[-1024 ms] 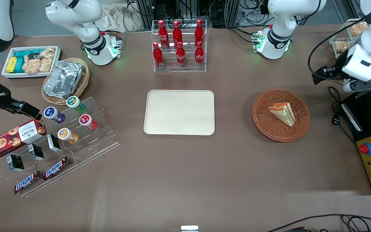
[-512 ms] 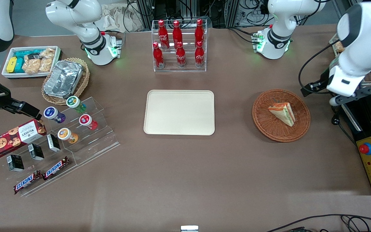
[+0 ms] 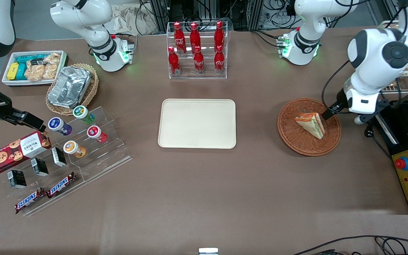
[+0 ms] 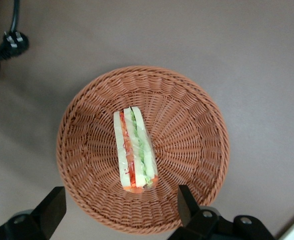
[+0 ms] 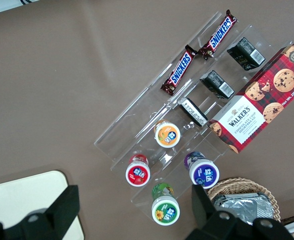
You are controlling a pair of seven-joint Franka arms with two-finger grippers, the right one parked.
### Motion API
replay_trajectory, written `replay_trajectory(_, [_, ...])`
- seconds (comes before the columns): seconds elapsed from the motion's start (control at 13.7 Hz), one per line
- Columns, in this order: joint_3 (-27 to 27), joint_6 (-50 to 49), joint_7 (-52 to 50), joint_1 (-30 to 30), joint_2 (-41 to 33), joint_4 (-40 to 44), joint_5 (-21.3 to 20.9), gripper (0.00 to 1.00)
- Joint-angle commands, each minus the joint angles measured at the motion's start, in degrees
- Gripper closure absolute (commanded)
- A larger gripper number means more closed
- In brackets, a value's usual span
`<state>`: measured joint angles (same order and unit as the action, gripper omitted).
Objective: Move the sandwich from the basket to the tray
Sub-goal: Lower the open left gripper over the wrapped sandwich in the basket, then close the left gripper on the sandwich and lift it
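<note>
The sandwich [image 3: 310, 124], a white-bread wedge with red and green filling, lies in the round reddish-brown wicker basket [image 3: 292, 134]. It also shows in the left wrist view [image 4: 134, 150], in the middle of the basket [image 4: 197, 130]. My left gripper [image 3: 342, 117] hangs above the basket's rim at the working arm's end of the table, apart from the sandwich. In the left wrist view the gripper [image 4: 119, 207] is open and empty, its fingers [image 4: 53, 207] spread wide over the basket's edge. The cream tray [image 3: 197, 123] lies bare at the table's middle.
A clear rack of red bottles [image 3: 197, 49] stands farther from the front camera than the tray. A black control box [image 3: 407, 170] lies at the working arm's end. Snack stands, a biscuit box [image 3: 16, 152] and a tan basket with foil container [image 3: 71, 86] sit toward the parked arm's end.
My left arm has come down toward the basket. The gripper now hangs over the basket's rim. The sandwich has not moved.
</note>
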<state>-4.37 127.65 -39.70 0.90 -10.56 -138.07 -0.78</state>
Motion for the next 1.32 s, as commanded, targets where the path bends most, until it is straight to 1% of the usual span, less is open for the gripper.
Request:
replay_trajectory(0.0, [-0.1,2.2,-2.1,0.2,0.0,-2.2,0.3,0.01])
replay_trajectory(0.15, [-0.1,2.7,-2.1,1.4,0.3,-3.5,0.2,0.01])
replay_trajectory(0.37, [-0.1,7.9,-2.2,1.5,3.0,-5.4,0.3,0.01])
replay_trajectory(0.59, [-0.2,11.5,-4.1,1.3,5.7,-5.4,0.3,0.01])
replay_trajectory(1.02, [-0.4,11.8,-5.3,0.9,7.6,-4.3,0.3,0.01])
replay_trajectory(1.24, [-0.5,16.7,-8.5,0.4,10.6,-4.5,0.3,0.01])
